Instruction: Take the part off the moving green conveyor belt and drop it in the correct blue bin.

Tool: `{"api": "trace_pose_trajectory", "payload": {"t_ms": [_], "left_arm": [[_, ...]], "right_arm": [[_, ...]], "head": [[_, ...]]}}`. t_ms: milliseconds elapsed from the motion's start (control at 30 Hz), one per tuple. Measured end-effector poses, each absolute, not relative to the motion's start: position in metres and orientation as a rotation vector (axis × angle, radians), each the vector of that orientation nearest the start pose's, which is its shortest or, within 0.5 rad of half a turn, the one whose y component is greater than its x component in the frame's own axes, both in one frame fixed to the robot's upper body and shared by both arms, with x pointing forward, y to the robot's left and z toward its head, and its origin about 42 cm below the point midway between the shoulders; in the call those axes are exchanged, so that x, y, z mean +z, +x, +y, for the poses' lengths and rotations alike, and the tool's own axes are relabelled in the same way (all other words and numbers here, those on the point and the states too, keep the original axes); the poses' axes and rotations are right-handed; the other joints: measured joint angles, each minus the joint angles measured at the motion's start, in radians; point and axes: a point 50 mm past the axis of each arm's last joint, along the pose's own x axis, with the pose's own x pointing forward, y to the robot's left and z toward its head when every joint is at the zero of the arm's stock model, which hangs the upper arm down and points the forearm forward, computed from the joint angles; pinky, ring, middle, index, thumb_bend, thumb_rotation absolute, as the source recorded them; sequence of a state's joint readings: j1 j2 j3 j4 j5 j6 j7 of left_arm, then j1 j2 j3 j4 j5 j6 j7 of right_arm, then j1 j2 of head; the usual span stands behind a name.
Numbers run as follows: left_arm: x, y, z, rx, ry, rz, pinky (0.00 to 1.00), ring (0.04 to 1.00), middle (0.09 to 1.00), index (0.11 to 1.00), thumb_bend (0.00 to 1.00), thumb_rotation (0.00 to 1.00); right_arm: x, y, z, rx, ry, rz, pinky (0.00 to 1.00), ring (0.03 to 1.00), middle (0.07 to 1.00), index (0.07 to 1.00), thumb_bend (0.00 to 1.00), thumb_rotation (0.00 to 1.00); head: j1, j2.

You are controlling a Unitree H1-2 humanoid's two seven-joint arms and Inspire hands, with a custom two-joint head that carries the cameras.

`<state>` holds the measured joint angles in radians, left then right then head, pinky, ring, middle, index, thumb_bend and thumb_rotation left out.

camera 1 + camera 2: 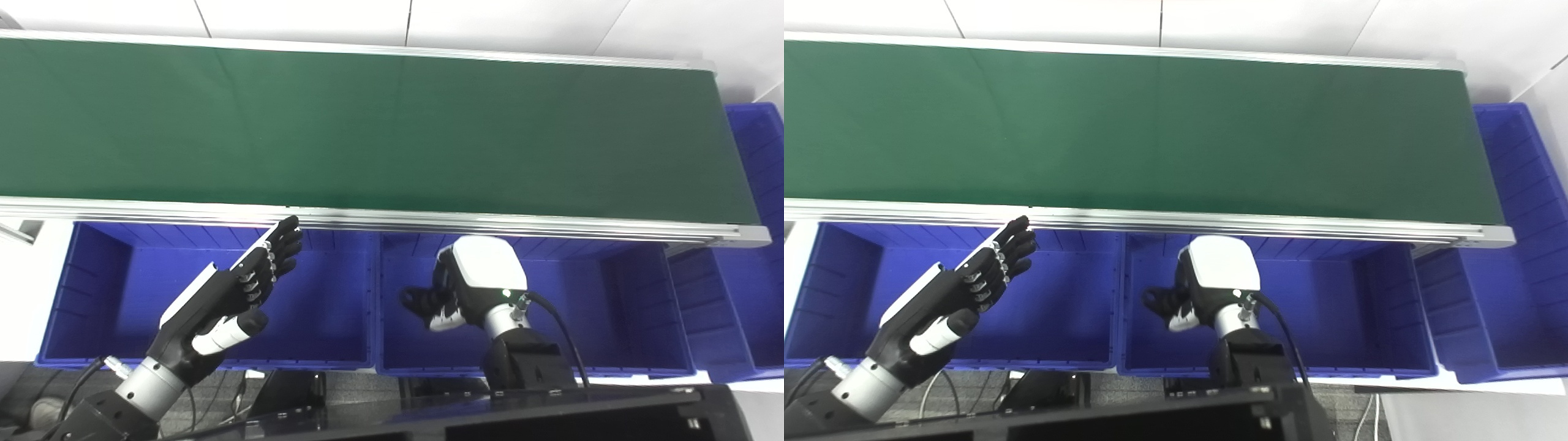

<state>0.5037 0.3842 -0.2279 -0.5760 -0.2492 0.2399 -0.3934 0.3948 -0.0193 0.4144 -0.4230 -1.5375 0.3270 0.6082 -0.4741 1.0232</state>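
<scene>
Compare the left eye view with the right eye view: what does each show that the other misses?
Only the left eye view shows a grey shoe-like shape at the bottom left. Only the right eye view shows the far-right blue plastic bin nearly whole, plus a white cable on the floor. Both share the bare green conveyor belt, the open left hand over the left blue bin, and the right hand over the middle blue bin.

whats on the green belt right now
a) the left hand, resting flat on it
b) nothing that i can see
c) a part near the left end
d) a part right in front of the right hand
b: the green conveyor belt shows bare along its whole visible length, and both the left hand and the right hand hang over the blue bins in front of it, only the right one holding a black part.
</scene>
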Motion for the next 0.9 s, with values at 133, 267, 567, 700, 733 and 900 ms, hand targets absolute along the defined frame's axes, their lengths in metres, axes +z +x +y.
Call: {"api": "trace_pose_trajectory", "payload": {"t_ms": [133, 267, 567, 700, 733, 900], "left_arm": [[0.137, 0.102, 0.232, -0.656, -0.024, 0.255, 1.0, 1.0, 1.0, 1.0, 0.84, 0.69], [0.137, 0.102, 0.231, -0.656, -0.021, 0.254, 1.0, 1.0, 1.0, 1.0, 0.84, 0.69], [0.132, 0.098, 0.222, -0.675, -0.008, 0.279, 1.0, 1.0, 1.0, 1.0, 0.89, 0.69], [0.129, 0.097, 0.222, -0.675, 0.007, 0.299, 1.0, 1.0, 1.0, 1.0, 0.91, 0.7], [0.129, 0.097, 0.222, -0.674, 0.009, 0.3, 1.0, 1.0, 1.0, 1.0, 0.91, 0.7], [0.121, 0.098, 0.22, -0.639, 0.012, 0.307, 1.0, 1.0, 0.975, 1.0, 0.9, 0.69]], "right_arm": [[0.1, 0.139, -0.146, 0.477, -1.359, 0.461, 1.0, 0.933, 0.98, 0.95, 1.0, 0.83], [0.1, 0.138, -0.148, 0.486, -1.381, 0.467, 0.98, 0.911, 0.961, 0.936, 1.0, 0.86], [0.125, 0.116, -0.151, 0.334, -0.877, 0.364, 0.5, 0.577, 0.626, 0.623, 0.78, 0.83], [0.13, 0.09, -0.146, 0.298, -0.552, 0.383, 0.59, 0.638, 0.687, 0.673, 0.75, 0.91], [0.128, 0.083, -0.148, 0.287, -0.494, 0.398, 0.61, 0.657, 0.704, 0.693, 0.73, 0.92], [0.12, 0.044, -0.145, 0.243, -0.193, 0.371, 0.7, 0.735, 0.776, 0.782, 0.78, 0.99]], "head": [[0.009, -0.009], [0.011, -0.011], [0.143, -0.043], [0.198, -0.072], [0.198, -0.072], [0.229, -0.117]]}}
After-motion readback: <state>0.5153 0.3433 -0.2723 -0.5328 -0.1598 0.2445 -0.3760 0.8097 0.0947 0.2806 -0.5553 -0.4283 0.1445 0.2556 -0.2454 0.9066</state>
